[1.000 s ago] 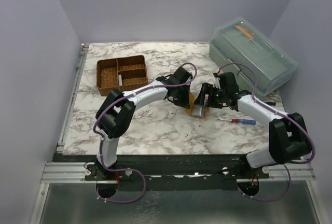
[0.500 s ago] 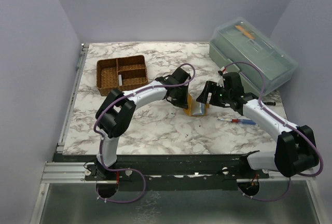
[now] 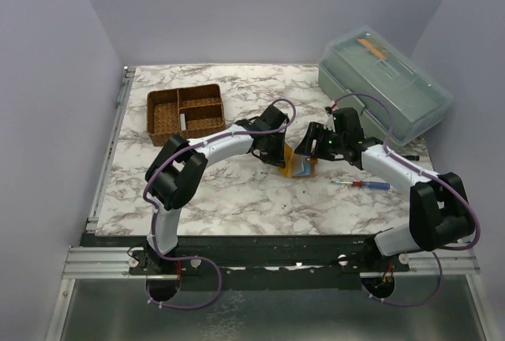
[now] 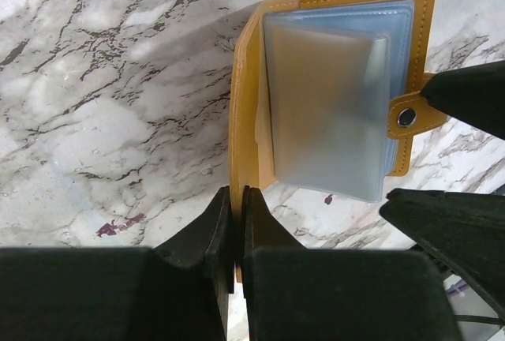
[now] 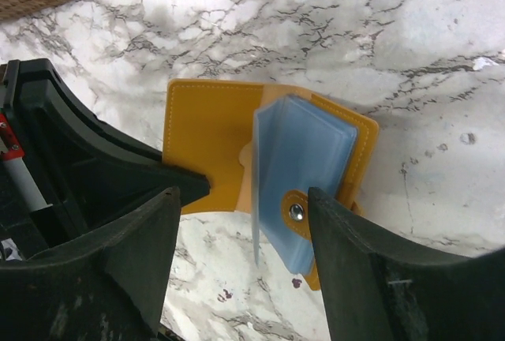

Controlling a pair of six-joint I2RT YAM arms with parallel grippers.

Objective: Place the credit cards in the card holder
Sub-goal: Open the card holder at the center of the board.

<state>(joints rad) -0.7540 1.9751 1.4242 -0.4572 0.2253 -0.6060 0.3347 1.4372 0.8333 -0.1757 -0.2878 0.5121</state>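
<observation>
The card holder (image 3: 302, 165) is lying opened out on the marble counter (image 3: 237, 199), a little right of centre. Its orange cover has its left flap held up off the counter and its stack of clear blue sleeves is standing up off the spine. The left tool (image 4: 235, 199), reaching in from nine o'clock, is clenching the edge of the cover. I judge it is holding the card holder open so that it is not sliding or flipping shut while the other arm works. The right tool (image 5: 259, 192), coming in from three o'clock, is standing released, its jaws straddling the sleeves and the snap tab without gripping them, probably lining up to part or steady a pocket. It is carrying no card. The only card I am spotting is a pale card (image 3: 183, 122) propped in the woven basket (image 3: 162, 96) at ten o'clock of the card holder, well apart, so the loading is looking barely begun.
</observation>
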